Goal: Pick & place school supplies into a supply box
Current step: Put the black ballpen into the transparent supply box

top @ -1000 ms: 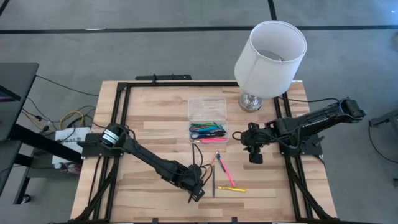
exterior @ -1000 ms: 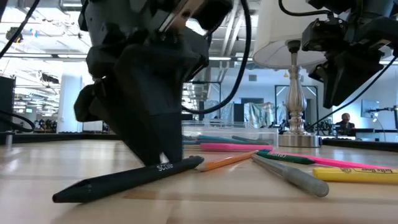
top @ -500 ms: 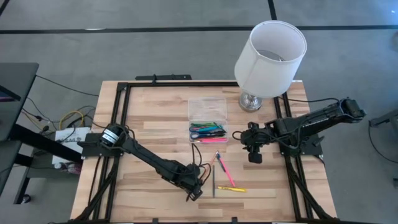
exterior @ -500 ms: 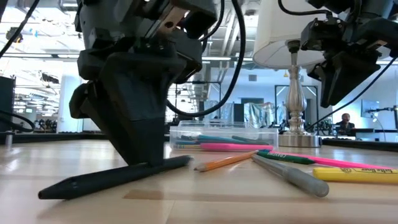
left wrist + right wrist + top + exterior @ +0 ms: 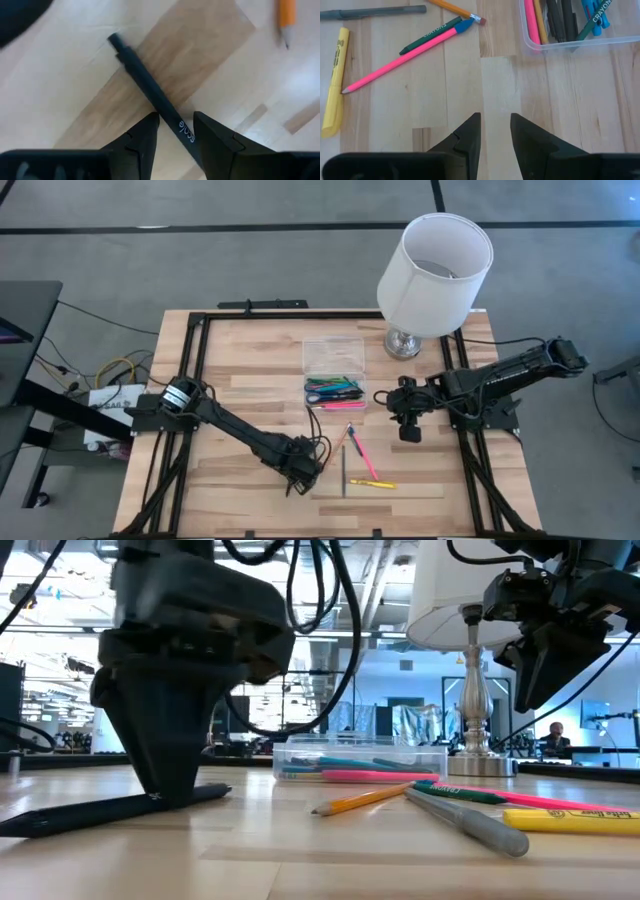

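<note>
Hard to read from the high view: my left tool [image 5: 297, 476] is sitting over the black pen [image 5: 150, 92], so the pen is mostly hiding under the arm there. Low view is cutting the pen's end off at the picture edge. Left wrist view is showing it best: the pen is lying flat on the desk [image 5: 240, 380], running between my two fingers [image 5: 142, 137], both pads sitting part open around its barrel near the white lettering. So the left tool is not gripping the black pen, fingers part open, pen not lifted off the desk.

My right tool [image 5: 410, 430] is hanging above the desk near the lamp [image 5: 435, 260], holding nothing. Its fingers [image 5: 470, 130] are sitting slightly apart with bare wood between them.

The supply box [image 5: 334, 370] is sitting mid-desk, lid off, several pens and crayons inside in pink, blue, green and black; exact count is hard to make out. Still loose on the desk just beside it: orange pencil [image 5: 365, 799], green crayon [image 5: 430, 35], pink pencil [image 5: 402, 59], grey pen [image 5: 470, 823], yellow highlighter [image 5: 335, 85].
</note>
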`<state>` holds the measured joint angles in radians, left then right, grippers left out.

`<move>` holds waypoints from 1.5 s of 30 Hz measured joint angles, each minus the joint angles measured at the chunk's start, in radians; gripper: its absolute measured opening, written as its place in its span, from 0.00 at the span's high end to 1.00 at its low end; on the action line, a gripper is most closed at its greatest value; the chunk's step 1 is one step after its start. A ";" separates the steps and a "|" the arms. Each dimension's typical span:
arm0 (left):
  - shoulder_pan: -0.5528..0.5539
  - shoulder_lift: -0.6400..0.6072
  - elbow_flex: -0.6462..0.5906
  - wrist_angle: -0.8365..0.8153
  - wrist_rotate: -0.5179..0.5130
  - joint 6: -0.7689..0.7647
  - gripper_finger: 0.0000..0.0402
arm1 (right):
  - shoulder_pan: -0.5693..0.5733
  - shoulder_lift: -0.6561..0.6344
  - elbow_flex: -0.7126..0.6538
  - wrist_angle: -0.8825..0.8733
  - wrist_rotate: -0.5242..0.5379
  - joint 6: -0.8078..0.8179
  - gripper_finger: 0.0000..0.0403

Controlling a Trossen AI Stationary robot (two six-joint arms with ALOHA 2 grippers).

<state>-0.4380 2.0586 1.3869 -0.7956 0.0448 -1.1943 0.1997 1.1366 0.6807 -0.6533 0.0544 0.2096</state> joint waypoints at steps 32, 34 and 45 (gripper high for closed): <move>0.023 0.002 -0.003 -0.103 -0.001 0.351 0.90 | 0.000 0.000 0.000 0.004 0.000 0.002 0.76; 0.022 0.002 -0.004 -0.099 -0.013 0.454 0.92 | 0.000 0.000 0.000 0.004 0.000 0.002 0.76; 0.014 0.002 -0.004 -0.096 -0.060 0.831 0.84 | 0.000 0.000 0.000 0.004 -0.001 0.018 0.76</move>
<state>-0.4235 2.0609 1.3827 -0.8916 -0.0153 -0.3630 0.1997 1.1366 0.6807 -0.6494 0.0536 0.2275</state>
